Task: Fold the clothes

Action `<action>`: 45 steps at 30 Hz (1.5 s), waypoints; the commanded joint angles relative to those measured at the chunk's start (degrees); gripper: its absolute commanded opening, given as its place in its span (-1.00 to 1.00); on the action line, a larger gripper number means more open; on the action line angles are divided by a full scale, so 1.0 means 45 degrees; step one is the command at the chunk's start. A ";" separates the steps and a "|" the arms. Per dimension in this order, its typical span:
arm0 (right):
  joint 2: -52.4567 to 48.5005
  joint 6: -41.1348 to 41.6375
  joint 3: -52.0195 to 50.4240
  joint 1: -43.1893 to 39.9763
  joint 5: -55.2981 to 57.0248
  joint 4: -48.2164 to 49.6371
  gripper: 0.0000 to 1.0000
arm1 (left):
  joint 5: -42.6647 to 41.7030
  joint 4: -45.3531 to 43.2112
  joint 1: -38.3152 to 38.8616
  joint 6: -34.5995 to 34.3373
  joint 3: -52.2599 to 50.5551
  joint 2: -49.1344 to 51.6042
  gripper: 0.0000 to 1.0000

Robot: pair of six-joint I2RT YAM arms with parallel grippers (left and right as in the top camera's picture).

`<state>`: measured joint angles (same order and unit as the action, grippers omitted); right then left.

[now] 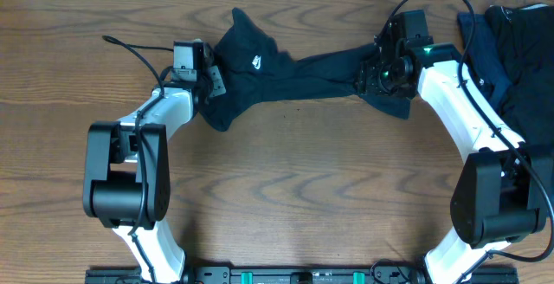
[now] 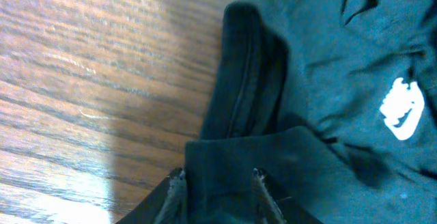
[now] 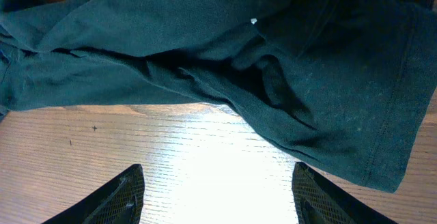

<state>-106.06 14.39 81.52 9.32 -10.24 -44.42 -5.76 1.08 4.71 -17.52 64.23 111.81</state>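
Note:
A very dark navy T-shirt (image 1: 303, 66) lies bunched and stretched across the far half of the table, its small white logo (image 1: 257, 60) facing up near the left end. My left gripper (image 1: 212, 81) is at that end. In the left wrist view the left gripper (image 2: 218, 176) is closing on a fold of the T-shirt (image 2: 321, 60), with cloth filling the gap between the fingers and the logo (image 2: 401, 108) off to the right. My right gripper (image 1: 375, 74) hovers over the shirt's right end. The right gripper (image 3: 217, 173) is open over bare wood, the T-shirt (image 3: 205, 46) just beyond its fingertips.
More dark clothes (image 1: 519, 50) lie piled at the back right corner, beside the right arm. The wooden table (image 1: 286, 171) stretches in front of the shirt. A black cable (image 1: 130, 48) runs to the left wrist.

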 commanded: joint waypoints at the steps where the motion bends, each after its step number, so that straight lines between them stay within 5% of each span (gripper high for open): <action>1: -0.0087 -0.0170 -0.0005 0.0112 0.0126 -0.0029 0.35 | 0.0151 -0.0015 -0.0005 0.0355 0.0044 -0.0539 -0.41; 40: -0.0087 -0.0170 -0.0005 0.0112 0.0126 -0.0165 0.39 | 0.0879 -0.0029 -0.0005 0.0549 -0.0063 0.0364 -0.38; 42: -0.0087 -0.0170 -0.0005 0.0112 0.0126 -0.0165 0.39 | 0.0879 -0.0029 -0.0005 0.0549 -0.0063 0.0476 0.18; 45: -0.0087 -0.0170 -0.0005 0.0112 0.0126 -0.0165 0.40 | 0.1214 -0.0034 -0.0005 0.0544 -0.0063 0.0646 0.25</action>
<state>-106.06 14.39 81.52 9.32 -10.24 -45.17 -2.44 1.04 4.71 -15.57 64.20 113.14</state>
